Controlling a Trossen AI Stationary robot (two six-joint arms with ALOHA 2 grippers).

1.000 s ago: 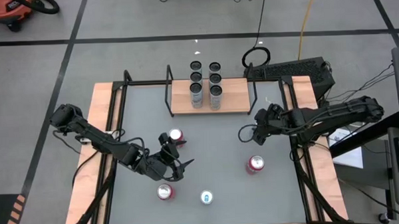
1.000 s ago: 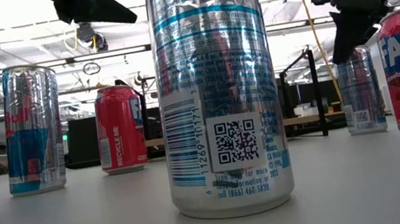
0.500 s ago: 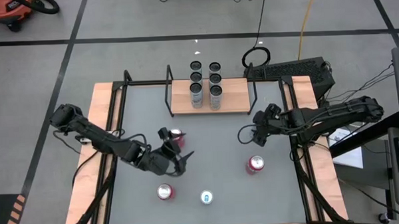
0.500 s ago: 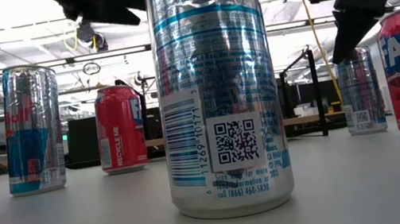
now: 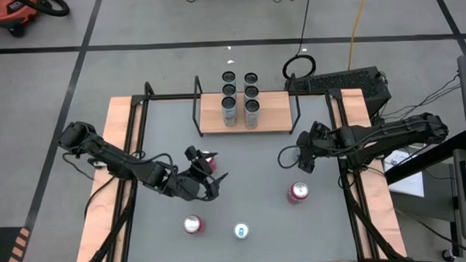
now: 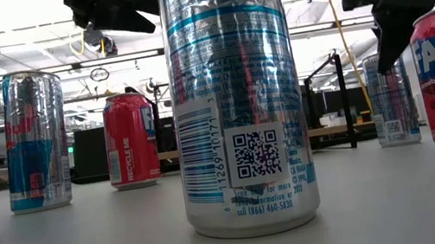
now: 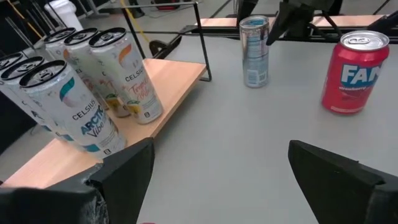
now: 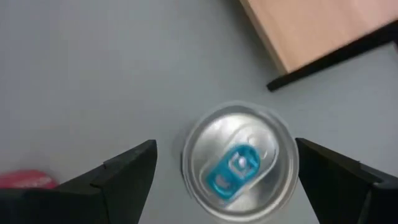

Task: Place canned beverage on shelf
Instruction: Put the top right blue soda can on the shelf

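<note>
The shelf (image 5: pixel 275 114), a light-wood board with black rod frames, lies at the table's far middle and bears several tall cans (image 5: pixel 240 99) standing upright. My right gripper (image 8: pixel 225 146) hangs open above a silver can with a blue tab (image 8: pixel 239 165), which stands on the table right of the middle (image 5: pixel 286 155); its fingers stand on either side of the can and touch nothing. My left gripper (image 7: pixel 217 180) is open near a red can (image 5: pixel 207 158) left of the middle, pointing toward the table's right side.
A red Fanta can (image 5: pixel 298 192) stands near the right. Another red can (image 5: pixel 193 223) and a silver-blue can (image 5: pixel 241 231) stand near the front edge. A further silver-blue can (image 6: pixel 34 138) shows in the low view. Wooden side rails border the grey tabletop.
My left gripper has swung a little toward the table's right and far side, closer to the red can, still open. My right gripper has rolled slightly over the silver can while staying in place.
</note>
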